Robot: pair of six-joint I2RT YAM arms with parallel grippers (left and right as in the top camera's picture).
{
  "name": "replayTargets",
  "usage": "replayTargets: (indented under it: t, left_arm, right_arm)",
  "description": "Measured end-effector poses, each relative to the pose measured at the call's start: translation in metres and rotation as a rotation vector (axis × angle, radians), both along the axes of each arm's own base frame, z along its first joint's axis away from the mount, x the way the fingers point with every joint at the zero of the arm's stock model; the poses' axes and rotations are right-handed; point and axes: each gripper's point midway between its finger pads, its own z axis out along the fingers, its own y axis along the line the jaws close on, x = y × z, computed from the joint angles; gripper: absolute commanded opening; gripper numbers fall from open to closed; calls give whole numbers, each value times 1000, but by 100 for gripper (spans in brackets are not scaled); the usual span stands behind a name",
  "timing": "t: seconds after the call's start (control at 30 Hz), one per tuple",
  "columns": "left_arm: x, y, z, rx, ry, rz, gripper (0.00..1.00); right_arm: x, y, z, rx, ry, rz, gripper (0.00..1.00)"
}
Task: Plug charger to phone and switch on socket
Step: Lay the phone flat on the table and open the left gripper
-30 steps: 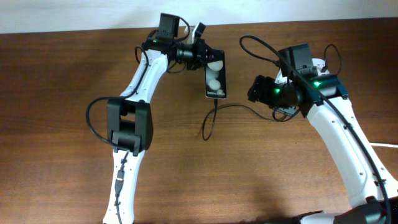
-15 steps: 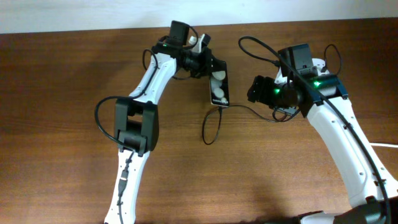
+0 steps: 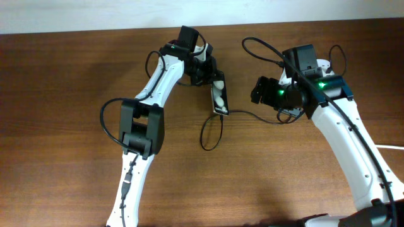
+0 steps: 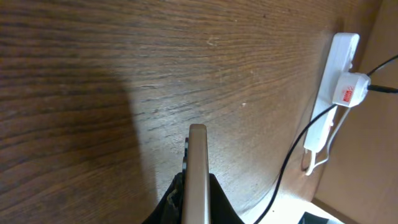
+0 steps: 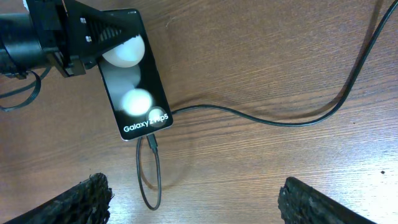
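The left gripper (image 3: 210,74) holds the phone (image 3: 219,98) by its top end, with the jaws closed on the phone's two faces. In the left wrist view, the phone (image 4: 198,168) appears edge-on between the jaws. In the overhead view, it extends from the jaws toward 6 o'clock, rolled toward one long edge so the screen looks narrow. Contact with the counter (image 3: 76,75) cannot be determined.

The charger (image 3: 208,133) meets the phone's 6 o'clock end at its plug tip. The cable loops toward 6 o'clock, then runs toward 3 o'clock.

The right gripper (image 3: 259,90) hovers at 3 o'clock from the phone, apart from it. Its jaws are spread wide and hold nothing.

In the left wrist view, the socket (image 4: 329,93) lies at 2 o'clock and carries the adapter (image 4: 349,88). The switch position cannot be determined.
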Motion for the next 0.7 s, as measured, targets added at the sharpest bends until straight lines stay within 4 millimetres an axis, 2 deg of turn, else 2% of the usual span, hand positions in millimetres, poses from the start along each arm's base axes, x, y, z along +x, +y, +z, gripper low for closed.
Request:
replayTargets:
  t: [0.3, 0.33, 0.37, 0.43, 0.47, 0.53, 0.57, 0.6, 0.67, 0.7]
  left_arm:
    - [-2, 13, -14, 110, 17, 36, 2]
    - [-3, 12, -15, 113, 16, 35, 8]
    - [-4, 11, -15, 118, 17, 36, 20]
    - [-6, 8, -16, 128, 10, 27, 24]
    - [-7, 6, -17, 138, 9, 28, 33]
    - [-7, 4, -18, 148, 5, 25, 64]
    - [-7, 4, -19, 151, -2, 20, 73]
    - [-7, 5, -19, 151, 4, 28, 78]
    - [-5, 1, -12, 127, -9, 20, 99]
    - [-5, -1, -9, 118, -14, 19, 100]
  right_arm:
    - [0, 0, 0, 0, 0, 0, 90]
    - [0, 0, 0, 0, 0, 0, 90]
    - [0, 0, 0, 0, 0, 0, 90]
    - [0, 0, 0, 0, 0, 0, 90]
    - [0, 0, 0, 0, 0, 0, 90]
    - [0, 0, 0, 0, 1, 0, 90]
    - [0, 0, 0, 0, 0, 0, 90]
    - [0, 0, 0, 0, 1, 0, 91]
    - [0, 0, 0, 0, 0, 0, 91]
    - [0, 0, 0, -1, 1, 2, 90]
